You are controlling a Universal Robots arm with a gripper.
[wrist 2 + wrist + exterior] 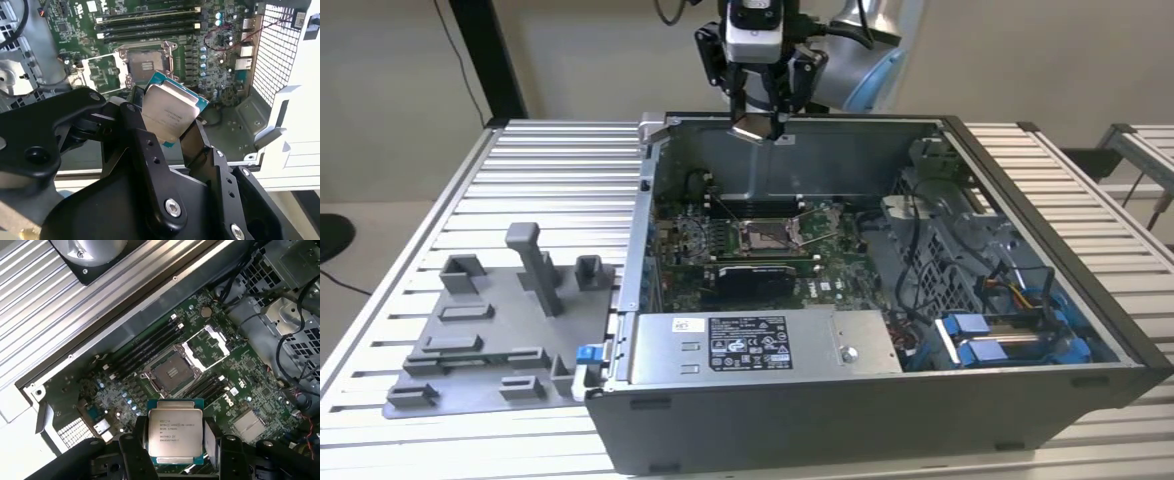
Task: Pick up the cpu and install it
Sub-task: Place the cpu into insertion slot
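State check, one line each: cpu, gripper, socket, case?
cpu: clamped by its edges, held in the air over the case, not yet seated.
gripper: shut on the cpu.
socket: frame swung open, seat empty.
computer case: lying flat on the table, side panel off, board exposed.

Grips the cpu [167, 111] by two opposite edges between the black fingers [142, 146] of the tool [169, 132], silver lid towards the camera, teal rim showing, tilted. Hangs above the green motherboard [220, 67], clear of the dark socket [145, 62], with the metal frame [100, 70] swung open just beside it. Beyond the socket, long memory slots [150, 25] in a row; near the board's edge, a perforated case wall [272, 55].
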